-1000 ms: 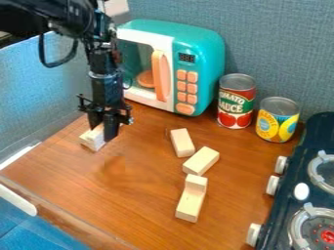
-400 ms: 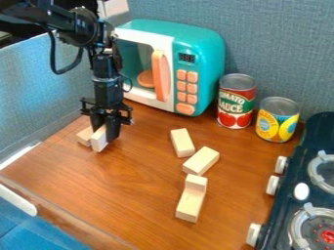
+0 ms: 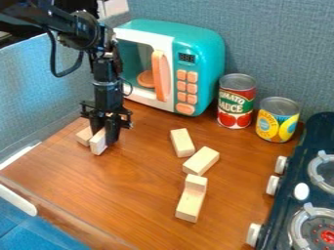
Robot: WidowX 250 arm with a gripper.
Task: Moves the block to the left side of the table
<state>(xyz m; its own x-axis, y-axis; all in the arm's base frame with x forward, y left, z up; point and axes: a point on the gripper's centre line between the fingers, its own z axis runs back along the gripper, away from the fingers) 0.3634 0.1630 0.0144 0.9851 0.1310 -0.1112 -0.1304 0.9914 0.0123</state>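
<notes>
The job looks to be at the placing step. The end effector (image 3: 104,134) hangs upright over the left part of the tabletop (image 3: 127,178), below the toy microwave's (image 3: 168,66) open-fronted side in the picture, with its two fingers closed in on a wooden block (image 3: 98,142), one on either side of it. That block is already on the left side of the frame, so most of the carrying seems done. Whether its underside rests on the wood or hangs just above it, I cannot tell.

What the next move calls for, I judge, is to settle the block if it is not yet down, then part the fingers evenly and lift straight up. A second block (image 3: 84,136) lies right beside it, toward the left edge of the tabletop; a sideways drift on release could knock the two together or turn one askew.

The held block is a small, plain, straight-edged piece of pale wood, oblong as far as it shows. Its near end face looks almost white, and the fingers hide part of its upper length. It leans a little in the picture, its lower end toward the viewer. Flat sides like these should give the fingers a firm, square hold.
</notes>
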